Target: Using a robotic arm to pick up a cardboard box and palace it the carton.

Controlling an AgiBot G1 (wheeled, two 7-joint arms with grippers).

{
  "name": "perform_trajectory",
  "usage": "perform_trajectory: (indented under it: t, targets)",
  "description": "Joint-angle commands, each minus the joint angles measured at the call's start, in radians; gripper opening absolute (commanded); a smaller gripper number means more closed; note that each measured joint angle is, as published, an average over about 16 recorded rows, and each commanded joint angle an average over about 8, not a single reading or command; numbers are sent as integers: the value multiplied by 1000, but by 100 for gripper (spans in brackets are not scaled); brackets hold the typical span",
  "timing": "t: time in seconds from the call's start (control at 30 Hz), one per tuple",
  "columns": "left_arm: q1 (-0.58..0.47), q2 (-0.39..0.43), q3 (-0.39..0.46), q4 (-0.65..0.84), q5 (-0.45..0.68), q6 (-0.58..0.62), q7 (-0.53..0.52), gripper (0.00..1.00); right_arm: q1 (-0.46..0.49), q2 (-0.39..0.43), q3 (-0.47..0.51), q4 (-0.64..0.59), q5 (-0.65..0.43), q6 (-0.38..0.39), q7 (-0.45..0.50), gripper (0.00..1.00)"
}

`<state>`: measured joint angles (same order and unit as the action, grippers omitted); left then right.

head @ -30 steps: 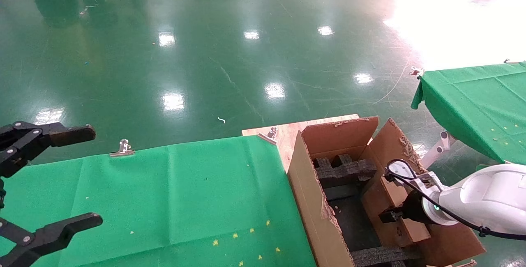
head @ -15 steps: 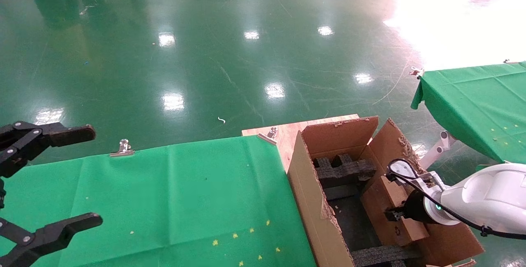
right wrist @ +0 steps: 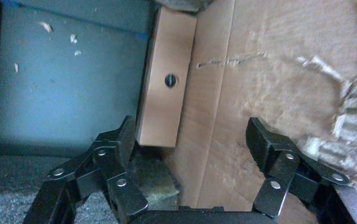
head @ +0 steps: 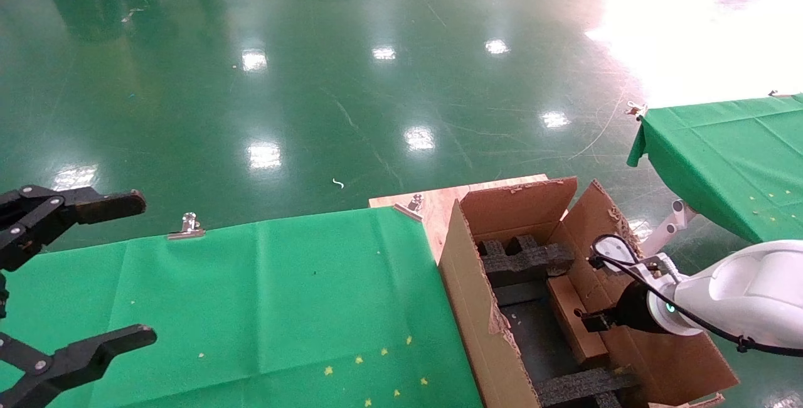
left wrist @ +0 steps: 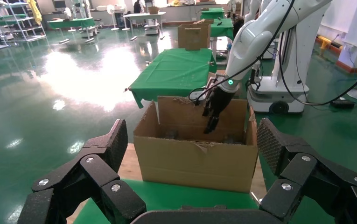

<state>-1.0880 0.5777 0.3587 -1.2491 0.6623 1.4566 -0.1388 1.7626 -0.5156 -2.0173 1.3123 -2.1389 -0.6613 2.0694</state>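
1. Right claw [head: 590, 322], on the white robotic arm [head: 740, 298], hangs inside the carton [head: 467, 307] with its fingers spread apart and gripping nothing.
2. Its wrist view shows the cardboard box [right wrist: 164, 91] lying free between the open fingers' reach and the carton's inner wall, one black finger [right wrist: 120, 140] just beside the box's near end; the head view shows only a narrow brown strip of that box [head: 574, 317].
3. The box is smooth, flat-sided and brown, with a small round hole in its face.
4. The carton is corrugated, its flaps ragged and torn, with rough black foam blocks [head: 524, 257] inside.
5. Left claw [head: 81, 276] hovers open over the green cloth tabletop [head: 282, 295]; its wrist view shows the carton [left wrist: 195, 149] from the side.
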Motion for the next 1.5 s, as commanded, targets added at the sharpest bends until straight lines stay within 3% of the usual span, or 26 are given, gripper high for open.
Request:
perform_trajectory:
  t: [0.03, 0.53, 0.93, 1.33, 1.5]
  targets:
    - [0, 0, 0, 0, 0, 0, 0, 100, 5, 1, 2, 1, 0, 1, -2, 100]
    - [0, 0, 0, 0, 0, 0, 0, 100, 182, -5, 101, 33, -15, 128, -88, 100]
    - [0, 0, 0, 0, 0, 0, 0, 100, 281, -21, 124, 60, 230, 313, -310, 100]
    - [0, 0, 0, 0, 0, 0, 0, 100, 272, -21, 132, 59, 236, 304, -313, 100]
    - [0, 0, 0, 0, -1, 0, 0, 100, 229, -24, 204, 55, 286, 252, -381, 100]
